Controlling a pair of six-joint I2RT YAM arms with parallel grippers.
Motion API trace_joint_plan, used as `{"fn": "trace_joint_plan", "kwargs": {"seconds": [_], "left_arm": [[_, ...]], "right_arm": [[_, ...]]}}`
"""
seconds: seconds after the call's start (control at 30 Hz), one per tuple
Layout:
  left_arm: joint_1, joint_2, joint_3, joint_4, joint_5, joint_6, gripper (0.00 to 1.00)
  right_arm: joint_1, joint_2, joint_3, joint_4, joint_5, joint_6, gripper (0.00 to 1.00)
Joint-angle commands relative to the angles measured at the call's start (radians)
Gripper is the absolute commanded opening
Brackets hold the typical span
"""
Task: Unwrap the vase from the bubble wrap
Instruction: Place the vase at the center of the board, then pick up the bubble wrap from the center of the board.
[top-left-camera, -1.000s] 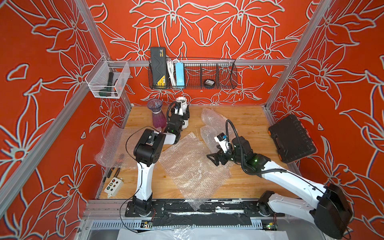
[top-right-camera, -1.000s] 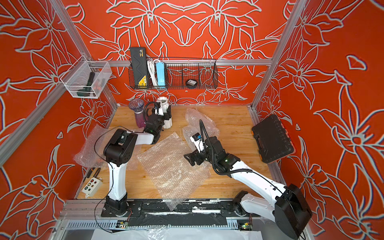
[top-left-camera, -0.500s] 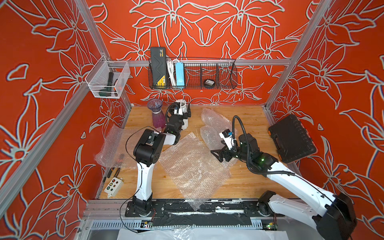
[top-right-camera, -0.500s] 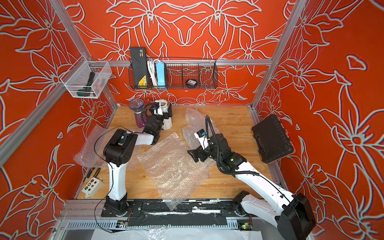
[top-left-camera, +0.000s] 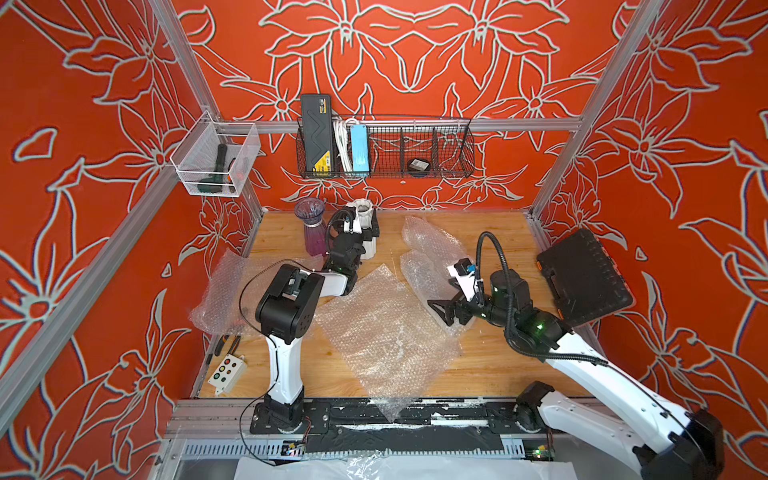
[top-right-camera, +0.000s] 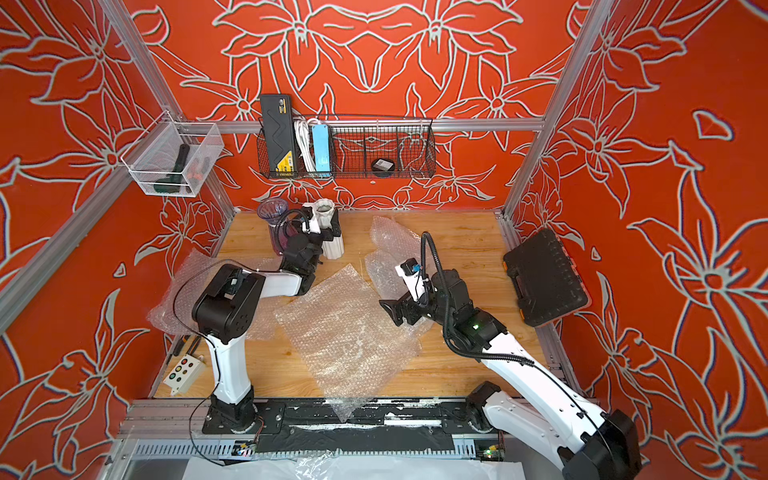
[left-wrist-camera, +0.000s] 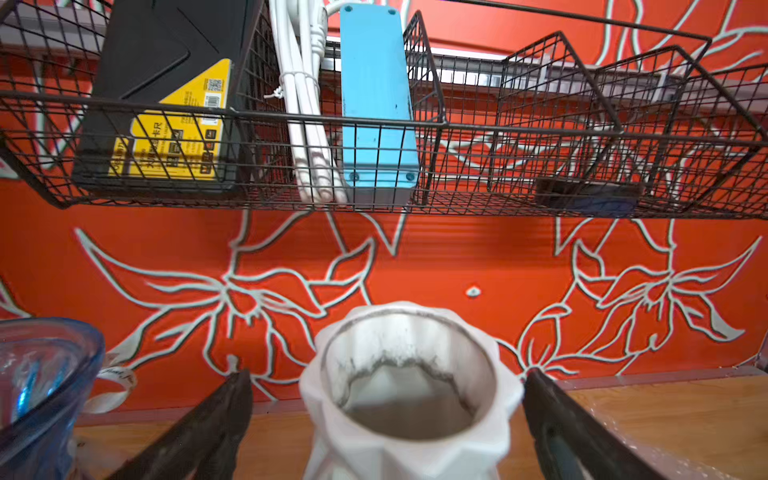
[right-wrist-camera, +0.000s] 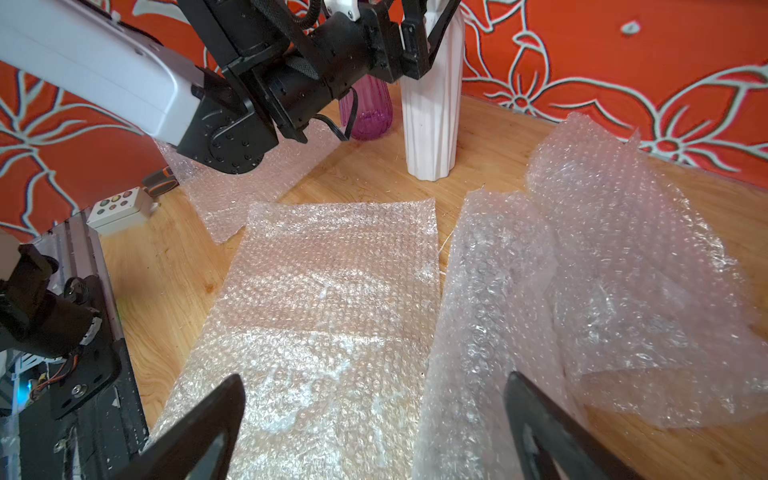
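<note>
Left gripper (left-wrist-camera: 386, 378) has just let go: its jaws, which a second ago were closer in on the white vase (left-wrist-camera: 403, 457), now stand wide apart with a clear gap on either side of the rim, so nothing is held. I read this as the vase being set down for good. It stands upright and bare at the back of the table (top-left-camera: 490, 365), just beside a purple vase (top-left-camera: 311, 226), with no wrap clinging to it (the base is hidden from the left wrist camera, but the right wrist view shows it flat on the wood). The vase sits directly between the spread jaws, so the arm need only draw straight back to clear it. Right gripper (right-wrist-camera: 374, 378) is also spread open and empty, hovering low over the bubble wrap (top-left-camera: 382, 328). One flat sheet lies mid-table, well apart from the vase, and a crumpled sheet (top-left-camera: 428, 266) lies under and just beyond the right jaws. Another sheet (top-left-camera: 224, 291) lies at the table's left edge, beneath the left arm. With every sheet loose, the unwrapping looks essentially finished.
</note>
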Motion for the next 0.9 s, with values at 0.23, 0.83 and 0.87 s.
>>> {"fn": "trace_joint_plan", "kwargs": {"seconds": [0.23,0.83,0.87], "left_arm": [[-0.050,-0.152,-0.120,-0.002,-0.084,0.015,1.00],[-0.174,-0.773,-0.458,-0.554,-0.251,-0.254,0.98],[-0.173,-0.805,-0.445,-0.659,-0.250,-0.304,0.98]], "right_arm": [[-0.006,-0.026,0.027,-0.023,-0.018,0.000,0.97],[-0.007,-0.006,0.031,-0.076,-0.042,0.156,0.98],[-0.008,-0.005,0.030,-0.091,-0.034,0.151,0.98]]}}
